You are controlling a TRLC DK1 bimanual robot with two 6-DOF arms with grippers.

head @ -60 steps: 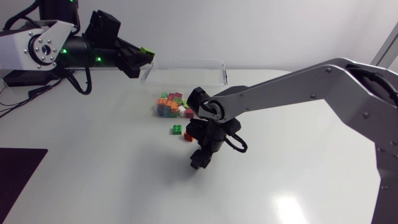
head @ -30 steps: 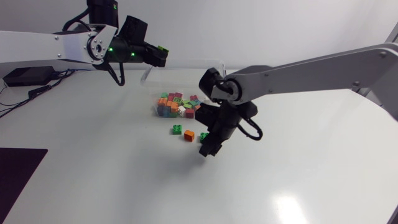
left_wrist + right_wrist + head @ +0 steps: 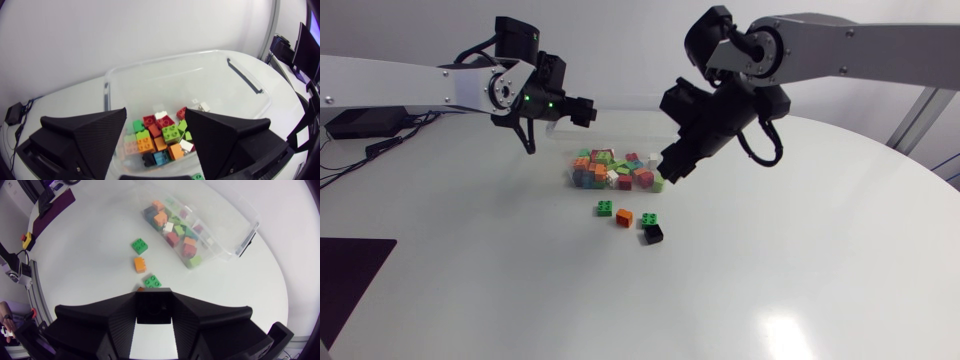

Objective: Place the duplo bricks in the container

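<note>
Most bricks (image 3: 159,132) lie piled at one end of the clear container (image 3: 240,80). Our left claw (image 3: 155,115) hangs released and empty above it, placed, we judge, for dropping. Our right claw (image 3: 672,168) hangs beside the container's end; clenched or not, we cannot tell. Its wrist view shows three loose bricks (image 3: 140,264) on the table (image 3: 90,240); it also shows a fourth, black piece (image 3: 654,233) between the fingers.

The clear plastic container (image 3: 165,75) stands open on the bench (image 3: 520,290), with mixed-colour bricks (image 3: 615,170) heaped at one end. Four more lie loose close together just beside it: a green brick (image 3: 605,209), an orange brick (image 3: 624,217), a second green brick (image 3: 648,219) and a black brick (image 3: 654,234).
</note>
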